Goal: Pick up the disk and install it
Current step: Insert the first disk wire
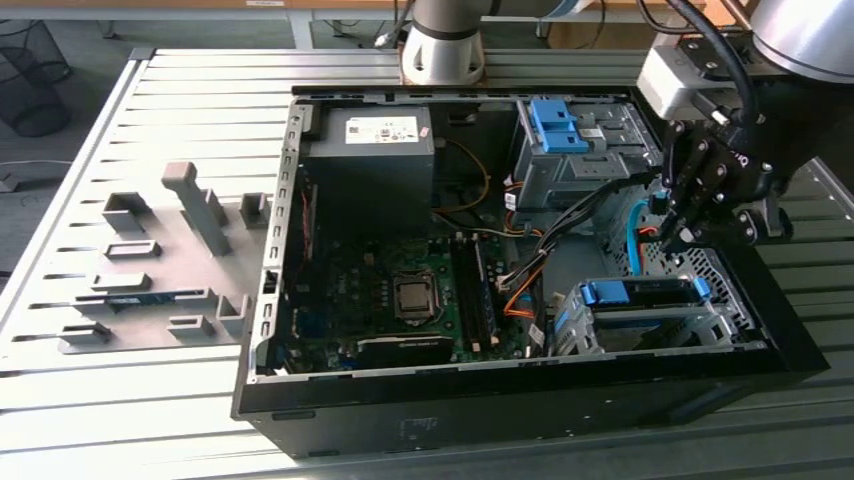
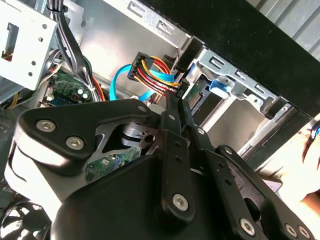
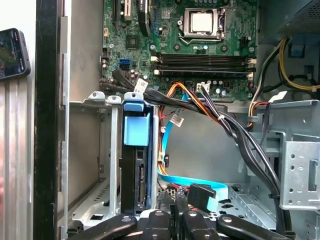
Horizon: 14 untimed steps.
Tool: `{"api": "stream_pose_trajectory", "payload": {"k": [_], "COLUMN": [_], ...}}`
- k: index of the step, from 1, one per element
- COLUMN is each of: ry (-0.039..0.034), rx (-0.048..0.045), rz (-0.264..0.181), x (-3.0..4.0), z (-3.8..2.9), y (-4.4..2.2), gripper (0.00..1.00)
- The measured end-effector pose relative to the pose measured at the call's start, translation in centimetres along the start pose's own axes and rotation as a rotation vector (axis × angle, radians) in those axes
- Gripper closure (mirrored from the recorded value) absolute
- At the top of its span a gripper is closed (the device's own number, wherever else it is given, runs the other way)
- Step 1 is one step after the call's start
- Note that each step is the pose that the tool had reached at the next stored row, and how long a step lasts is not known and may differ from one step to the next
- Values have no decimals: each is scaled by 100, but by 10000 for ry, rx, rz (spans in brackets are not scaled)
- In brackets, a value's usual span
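Probably the main danger is the cables. We see the fingers (image 2: 174,145) drawn close together, almost touching at the tips, at the open top of the computer case (image 1: 534,405) and right among the wires. The blue flat cable (image 3: 175,180) with its black plug (image 3: 201,196) lies just beside them, and the bundle of coloured wires (image 2: 150,67) ends near the tips. If the arm goes sideways from here, we think it could hook a cable and pull a plug loose, or press wires against a metal cage. Whether the fingers pinch a plug or nothing, we cannot tell surely, because they hide this spot themselves. They do not hold the disk (image 3: 136,130).

The disk stands on its edge in the cage near the front panel (image 1: 567,325), its blue frame toward the opening. If it is not pushed fully in, it would sit loose. The other cage (image 1: 607,165) keeps a blue bracket (image 1: 554,125). The case, lying open on the desk (image 1: 174,90), also holds the main board (image 1: 387,270) and the dark power box (image 1: 367,175).
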State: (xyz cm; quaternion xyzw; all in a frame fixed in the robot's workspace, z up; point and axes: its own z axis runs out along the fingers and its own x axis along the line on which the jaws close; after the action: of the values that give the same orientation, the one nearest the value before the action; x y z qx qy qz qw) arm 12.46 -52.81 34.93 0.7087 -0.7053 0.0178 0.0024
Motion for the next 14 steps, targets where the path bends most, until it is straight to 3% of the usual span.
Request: {"api": "stream_pose_trajectory", "payload": {"k": [3,8,11,14], "ry": [-3,-14,-21,-19], "rx": [140,298,369,378], "rz": [2,6,9,8], "x": [33,122,131,132], "z": [15,44,50,61], "y": [36,111,174,176], "gripper": [84,84,84,84]}}
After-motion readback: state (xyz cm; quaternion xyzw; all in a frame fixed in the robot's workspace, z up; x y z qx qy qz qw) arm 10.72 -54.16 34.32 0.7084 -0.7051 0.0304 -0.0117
